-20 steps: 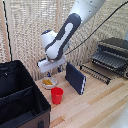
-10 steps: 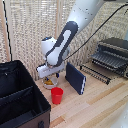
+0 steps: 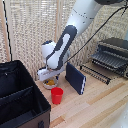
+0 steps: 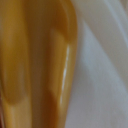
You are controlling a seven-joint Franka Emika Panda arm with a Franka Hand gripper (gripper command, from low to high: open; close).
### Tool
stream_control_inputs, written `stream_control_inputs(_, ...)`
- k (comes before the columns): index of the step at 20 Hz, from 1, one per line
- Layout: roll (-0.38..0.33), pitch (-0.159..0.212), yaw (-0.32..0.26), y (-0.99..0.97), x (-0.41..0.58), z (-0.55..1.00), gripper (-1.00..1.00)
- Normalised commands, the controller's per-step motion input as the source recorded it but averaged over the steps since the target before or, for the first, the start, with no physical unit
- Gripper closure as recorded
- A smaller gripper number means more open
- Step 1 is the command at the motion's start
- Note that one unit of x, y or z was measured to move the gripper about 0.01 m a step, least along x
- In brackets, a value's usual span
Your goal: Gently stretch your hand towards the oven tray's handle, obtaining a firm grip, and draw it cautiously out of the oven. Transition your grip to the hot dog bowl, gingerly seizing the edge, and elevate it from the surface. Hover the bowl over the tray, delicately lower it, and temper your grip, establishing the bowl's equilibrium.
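The bowl (image 3: 50,81) sat on the table (image 3: 100,107) near the wall, just behind the red cup (image 3: 57,95) and beside the upright blue box (image 3: 76,78), with the arm bent down over it. It was a small, shallow white dish with yellow-orange food inside; the wrist view was filled by a blurred glossy orange shape (image 4: 45,65) against white, probably that food seen very close. The bowl looked light and rigid, likely smooth and a little slippery at the rim, and its low wall would give little to pinch, so a firm, level hold on the edge clear of the food seemed best, lest it tip or spill. The tool (image 3: 48,76) was down at the bowl, its jaws spread wide, not clamped on the rim. The tray (image 3: 102,69) stood drawn out in front of the oven (image 3: 113,50), well apart from the bowl toward the exterior view's right.
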Motion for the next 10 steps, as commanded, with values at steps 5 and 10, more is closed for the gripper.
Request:
stream_control_inputs(5,0.000,-0.001,0.014,-0.03,0.000,0.00,1.00)
stream_control_inputs(10,0.000,0.000,0.057,0.00,0.000,0.00,1.00)
